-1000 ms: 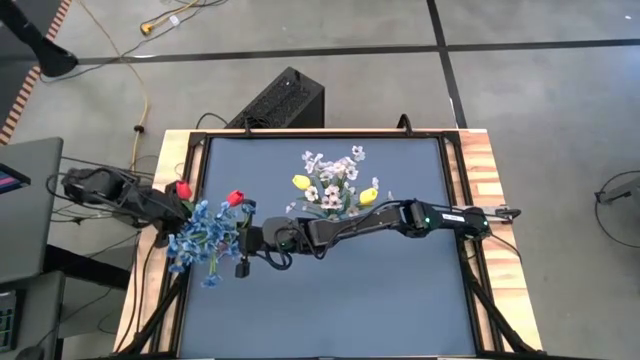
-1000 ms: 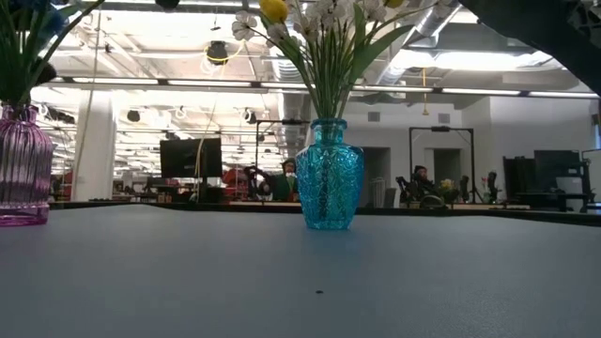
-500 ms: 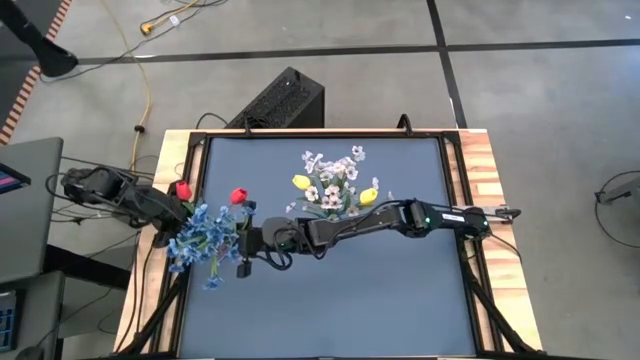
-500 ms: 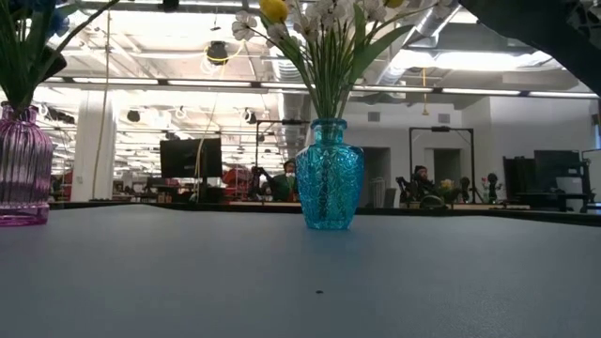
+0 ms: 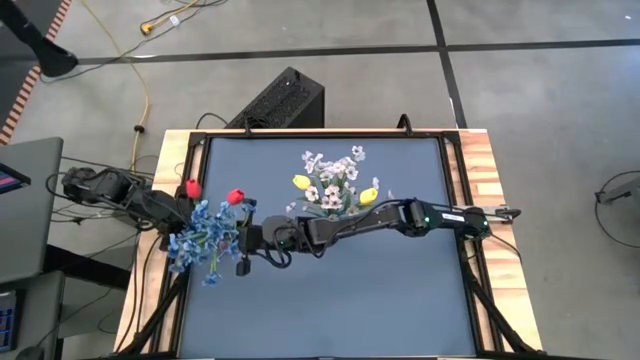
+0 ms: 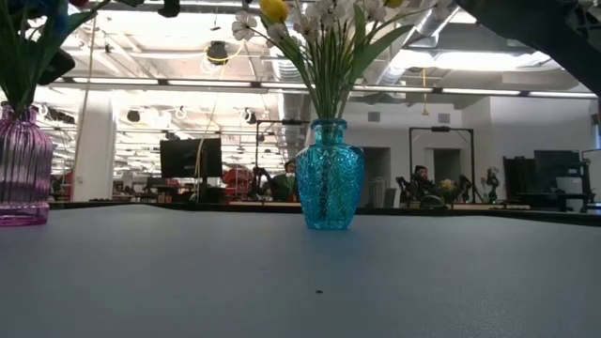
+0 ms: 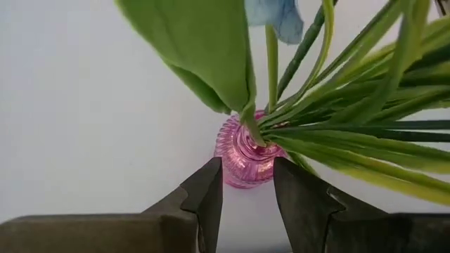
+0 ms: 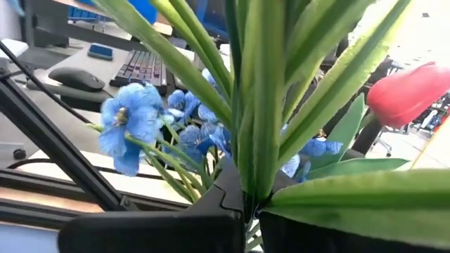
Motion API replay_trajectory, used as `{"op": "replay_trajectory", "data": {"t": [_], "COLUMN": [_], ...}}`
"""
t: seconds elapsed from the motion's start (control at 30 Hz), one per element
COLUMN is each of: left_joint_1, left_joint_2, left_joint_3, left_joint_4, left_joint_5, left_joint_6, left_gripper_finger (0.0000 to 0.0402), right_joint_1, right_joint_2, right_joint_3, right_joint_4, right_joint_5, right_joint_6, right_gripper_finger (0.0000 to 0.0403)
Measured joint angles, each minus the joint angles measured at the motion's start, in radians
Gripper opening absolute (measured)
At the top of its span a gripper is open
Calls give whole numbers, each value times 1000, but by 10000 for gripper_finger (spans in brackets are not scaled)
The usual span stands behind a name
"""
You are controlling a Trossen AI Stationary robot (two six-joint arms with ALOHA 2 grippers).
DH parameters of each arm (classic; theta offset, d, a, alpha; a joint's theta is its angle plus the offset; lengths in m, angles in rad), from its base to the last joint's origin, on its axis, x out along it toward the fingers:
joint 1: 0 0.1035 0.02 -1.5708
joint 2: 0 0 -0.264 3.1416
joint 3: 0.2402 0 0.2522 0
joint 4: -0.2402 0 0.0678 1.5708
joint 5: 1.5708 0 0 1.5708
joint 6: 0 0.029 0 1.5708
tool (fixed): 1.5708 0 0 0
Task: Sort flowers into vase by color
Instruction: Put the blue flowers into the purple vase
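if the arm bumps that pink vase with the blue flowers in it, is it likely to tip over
Probably fairly easily. The pink vase is tall and narrow-necked, and its blue flowers spread wide above it, so it looks top-heavy. The left gripper hangs just above its mouth among the stems, so a sideways nudge there would likely rock it.

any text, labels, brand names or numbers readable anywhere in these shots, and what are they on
None can be read.
Pink vase and teal vase: ribbed and patterned glass only, no label.
Right arm: pale markings on the casing, too small to read.
Monitor in the room behind: screen dark, no readable text.
Keyboard on the desk: keys too blurred to read.
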Motion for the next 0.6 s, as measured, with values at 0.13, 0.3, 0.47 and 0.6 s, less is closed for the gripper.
{"op": "replay_trajectory", "data": {"t": [0.13,0.3,0.47,0.6], "left_joint_1": [0,0,0,1], "left_joint_2": [0,-1,-2,-2], "left_joint_3": [0,0,0,0], "left_joint_4": [1,7,8,8], "left_joint_5": [0,0,-1,0], "left_joint_6": [-19,-51,-59,-77], "left_gripper_finger": [114,114,114,114], "right_joint_1": [0,0,0,-5], "right_joint_2": [16,57,57,57], "right_joint_3": [1,-1,-1,0], "right_joint_4": [34,80,70,45], "right_joint_5": [0,17,26,1], "right_joint_6": [9,10,13,55], "right_gripper_finger": [41,41,41,41]}}
